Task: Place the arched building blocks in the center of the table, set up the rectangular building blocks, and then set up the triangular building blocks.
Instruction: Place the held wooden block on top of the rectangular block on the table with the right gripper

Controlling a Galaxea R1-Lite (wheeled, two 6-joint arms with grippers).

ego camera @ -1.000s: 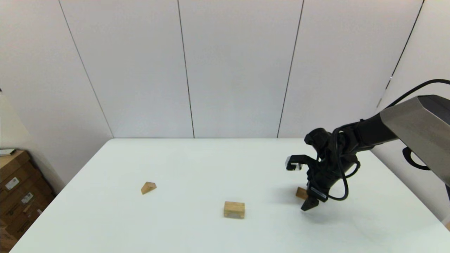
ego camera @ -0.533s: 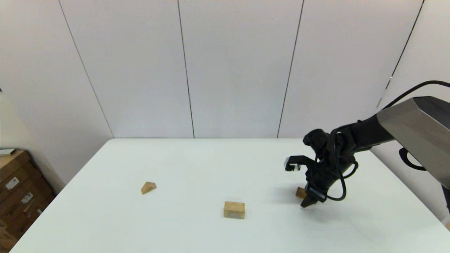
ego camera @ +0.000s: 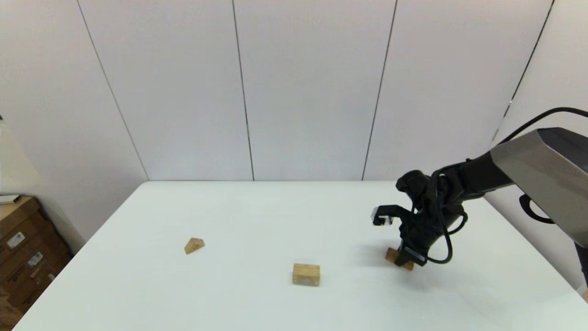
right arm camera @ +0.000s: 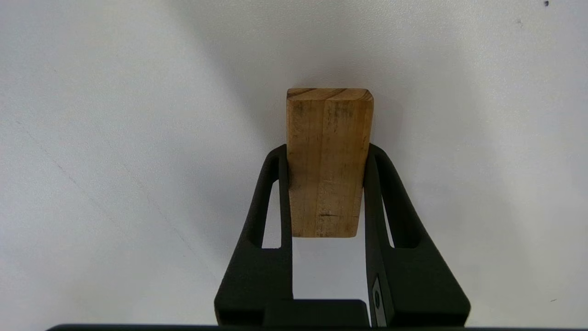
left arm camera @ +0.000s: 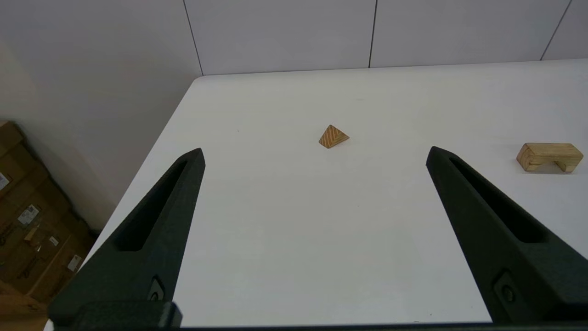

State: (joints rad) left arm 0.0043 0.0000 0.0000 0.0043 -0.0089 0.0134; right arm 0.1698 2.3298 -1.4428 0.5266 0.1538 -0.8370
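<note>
On the far left my left gripper [left arm camera: 314, 151] sits parked off the head view, its jaws spread wide with nothing between them, looking out over the white desk [ego camera: 257, 211]. The triangular block [ego camera: 194, 245] lies on the left part of the desk, well apart from everything else. Moving right, the arched block [ego camera: 306, 274] rests near the middle of the desk toward the front edge (in the left wrist view its cut-out faces down onto the surface [left arm camera: 549, 156]). Further right, my right gripper [ego camera: 405, 263] is down at the desk, and its jaws are clamped on the two long sides of the rectangular block [right arm camera: 327, 161], one finger [right arm camera: 275, 184] flush against each side. In the head view that block [ego camera: 392, 255] shows only partly behind the gripper, on the right part of the desk.
</note>
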